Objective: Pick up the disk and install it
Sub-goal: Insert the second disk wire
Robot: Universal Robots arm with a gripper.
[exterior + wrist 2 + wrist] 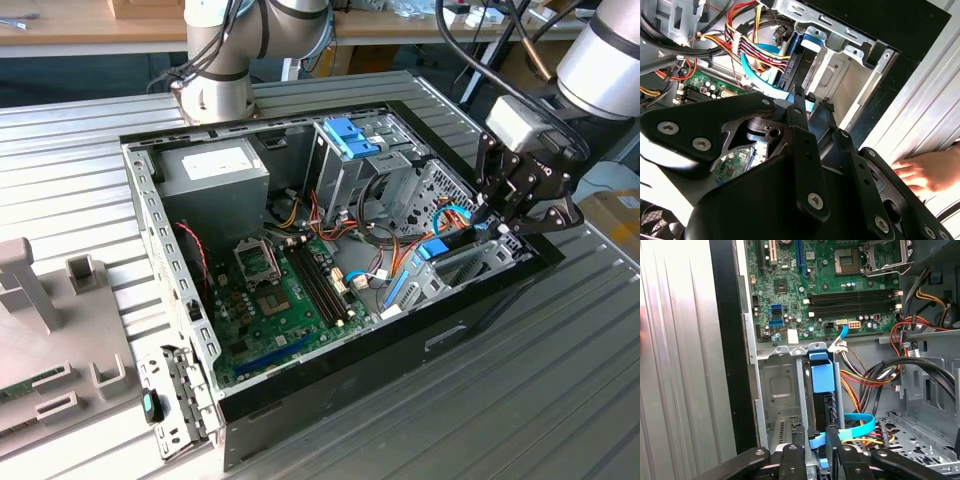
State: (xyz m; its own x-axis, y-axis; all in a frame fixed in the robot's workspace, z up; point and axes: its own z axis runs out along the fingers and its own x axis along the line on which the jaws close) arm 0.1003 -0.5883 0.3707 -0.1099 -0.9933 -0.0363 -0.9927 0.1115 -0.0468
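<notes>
While standing edgewise in its bay, the disk — tool has yet to pinch it.

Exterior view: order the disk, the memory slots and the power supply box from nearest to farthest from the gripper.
1. The disk, standing on edge in the bay just below the gripper.
2. The memory slots, mid-board, toward the exterior view's left.
3. The power supply box, in the case's far corner.
</notes>
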